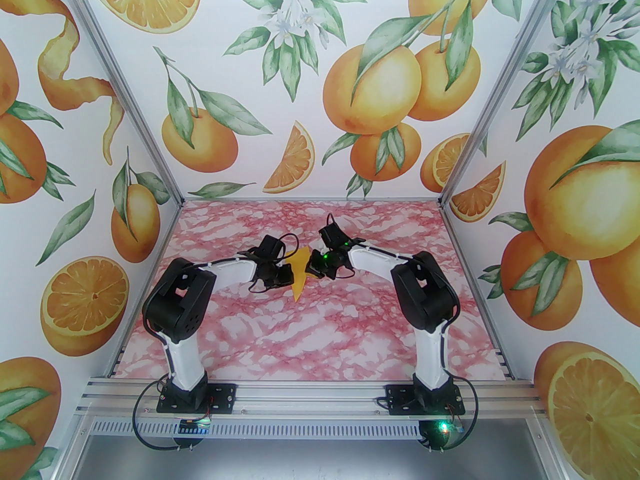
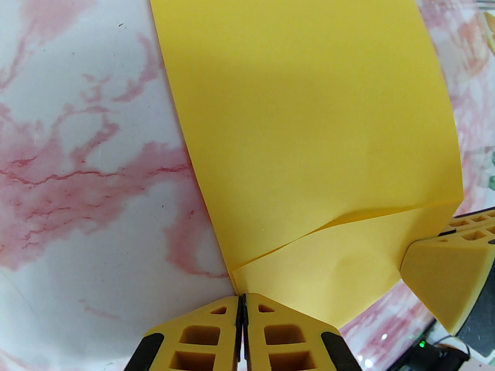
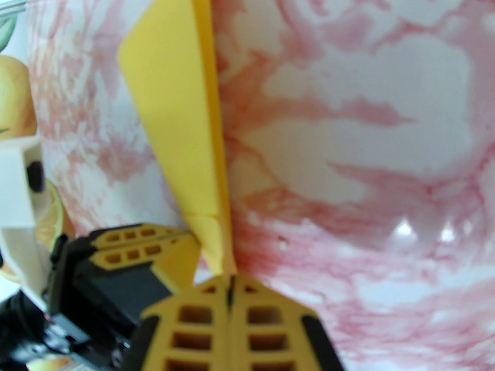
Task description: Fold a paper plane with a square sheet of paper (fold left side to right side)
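The thin yellow-orange paper sheet (image 1: pixel 300 272) is already doubled over. In the left wrist view one layer lies on another, their edges not quite matched, with a soft buckle near the held corner. I judge the left-to-right fold made but not pressed sharp, the nose corners already folded in, and the wing folds not yet done. From above, its long axis runs from the far edge of the pink marbled tabletop (image 1: pixel 310 358) toward the near edge, narrow tip pointing near. It sits over the tabletop's middle, seemingly lifted. The left tool (image 2: pixel 243 303) and right tool (image 3: pixel 231 284) each clamp a corner, fingers together.
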